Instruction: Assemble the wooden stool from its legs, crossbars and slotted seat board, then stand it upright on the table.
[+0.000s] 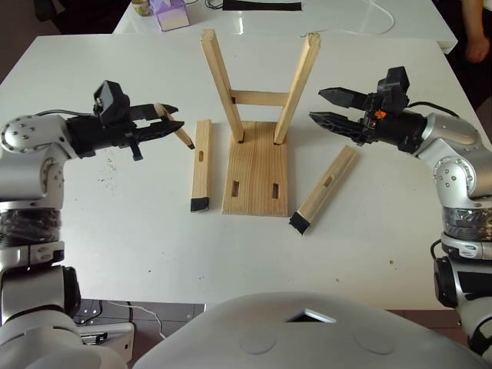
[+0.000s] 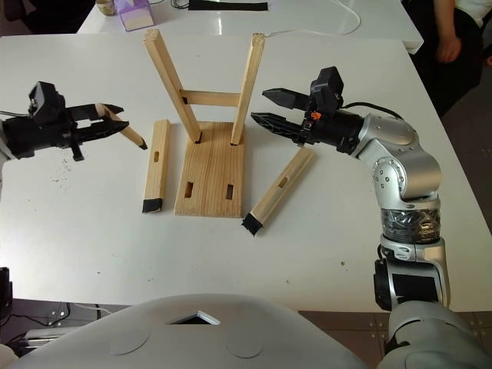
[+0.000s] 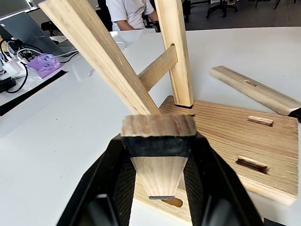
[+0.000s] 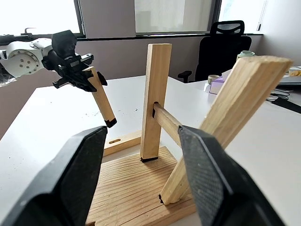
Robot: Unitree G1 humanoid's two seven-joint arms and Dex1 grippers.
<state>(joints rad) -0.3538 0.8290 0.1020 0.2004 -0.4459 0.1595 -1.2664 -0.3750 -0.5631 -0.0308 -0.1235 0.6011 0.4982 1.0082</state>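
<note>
The slotted seat board [image 1: 257, 165] lies flat mid-table. Two legs [image 1: 221, 81] [image 1: 298, 77] stand in its far slots, leaning apart, joined by a crossbar [image 1: 258, 98]. The two near slots [image 1: 237, 187] are empty. One loose leg [image 1: 201, 165] lies left of the board, another [image 1: 327, 188] to its right. My left gripper [image 1: 171, 119] hovers left of the board, shut on a short crossbar [image 3: 158, 155] that points down toward the left loose leg. My right gripper [image 1: 317, 104] hangs open just right of the standing right leg, holding nothing.
A purple box [image 1: 169, 12] and a jar [image 1: 141, 7] sit on the far table behind. A white cable [image 1: 369, 14] and a black strip [image 1: 261, 4] lie there too. Bare tabletop [image 1: 138, 231] stretches in front of the board and to both sides.
</note>
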